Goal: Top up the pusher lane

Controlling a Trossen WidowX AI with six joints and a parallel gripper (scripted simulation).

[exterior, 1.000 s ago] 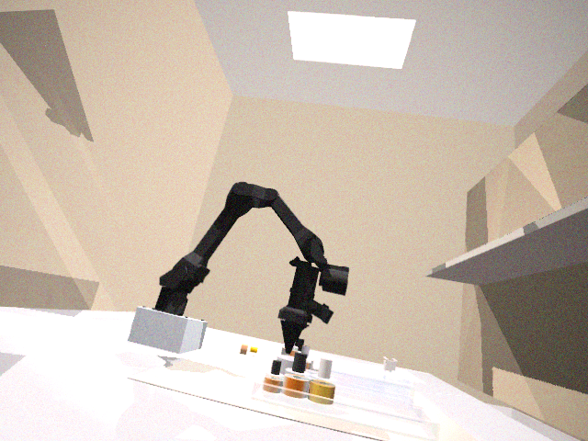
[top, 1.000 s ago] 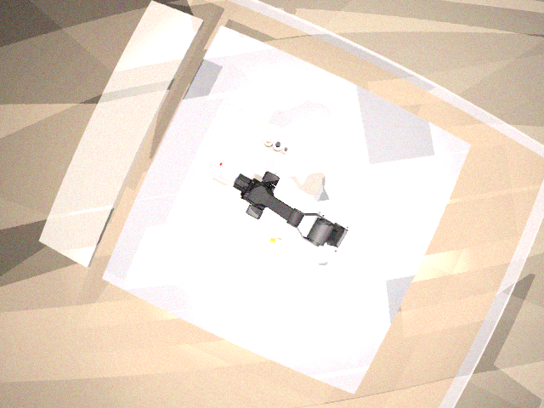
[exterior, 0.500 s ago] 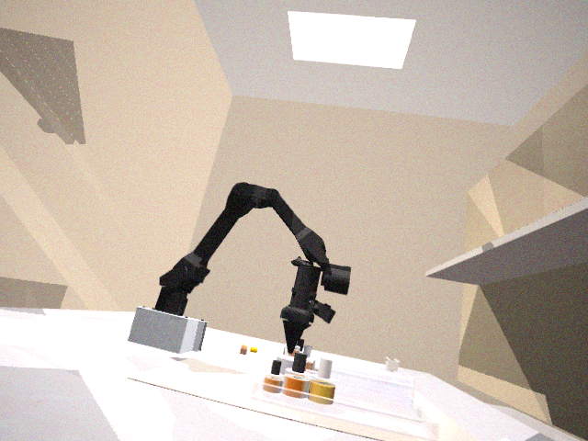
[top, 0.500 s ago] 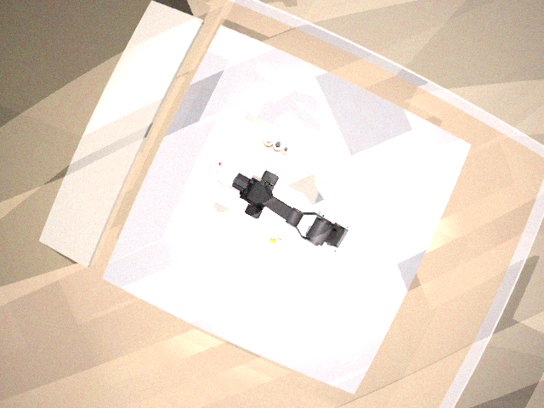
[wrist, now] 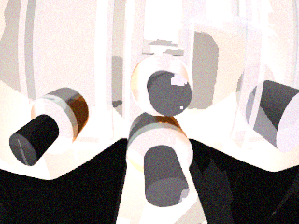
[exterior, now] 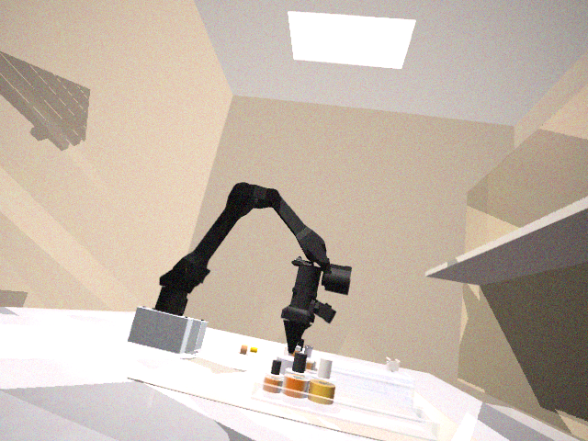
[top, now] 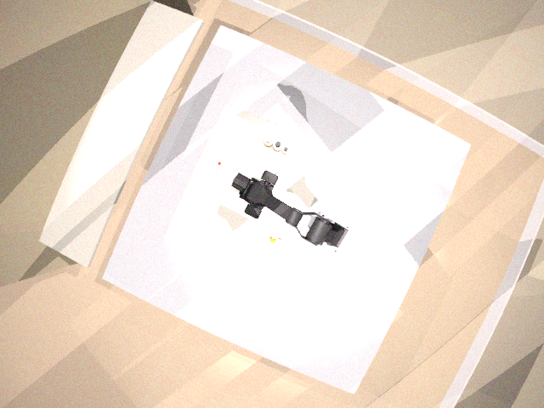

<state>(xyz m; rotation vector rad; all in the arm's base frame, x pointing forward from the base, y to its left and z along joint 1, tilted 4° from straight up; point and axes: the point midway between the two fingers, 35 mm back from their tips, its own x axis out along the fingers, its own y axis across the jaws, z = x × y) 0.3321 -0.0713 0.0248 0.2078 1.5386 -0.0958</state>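
Note:
My gripper is shut on an amber jar with a white shoulder and a dark cap, at the bottom middle of the wrist view. A similar dark-capped jar stands directly beyond it in the sprung lane, between clear walls. The two jars overlap in view; I cannot tell whether they touch. A pale piece behind the lane jar may be the pusher plate; glare blurs it. The front stop and the held jar's base are hidden.
In the wrist view, a black-capped amber jar stands left and a dark jar right. In the exterior view, an orange jar, a larger orange jar and a white-capped yellow jar stand nearest. A small yellow object lies farther off.

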